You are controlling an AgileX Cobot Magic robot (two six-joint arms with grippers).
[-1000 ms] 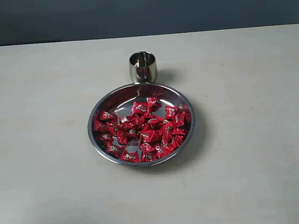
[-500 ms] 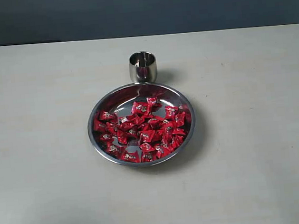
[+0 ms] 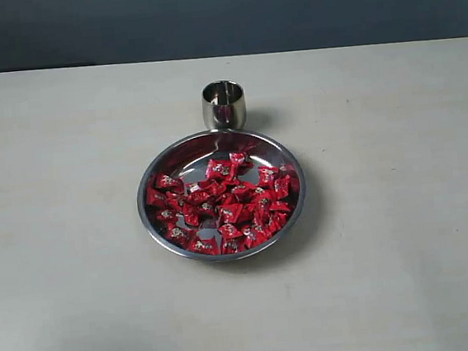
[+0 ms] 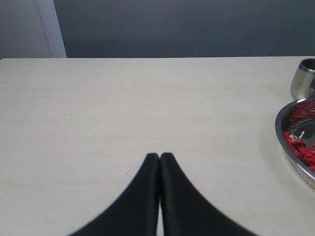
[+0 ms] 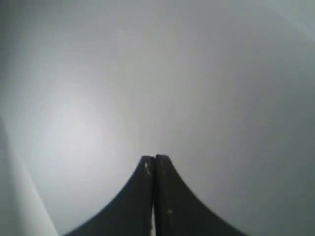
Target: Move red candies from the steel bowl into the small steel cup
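Stillness: nothing has shifted over the last second; bowl, cup and candies lie as before, and no arm enters exterior view.

My left gripper (image 4: 160, 156) clenched, empty, fingertips pressed together above bare table (image 4: 98, 123).

Steel bowl (image 3: 144, 217) mid-table. Red candies (image 3: 224, 205) spread from 3 through 6 to 9 o'clock inside it, bare steel toward 12.

Small steel cup (image 3: 224, 104) upright at bowl's 12 o'clock, just beside rim; contents unclear.

My right gripper (image 5: 154, 158) clenched too, empty, facing blank grey.

Judgement: transfer not begun; either arm must reach bowl and open first.
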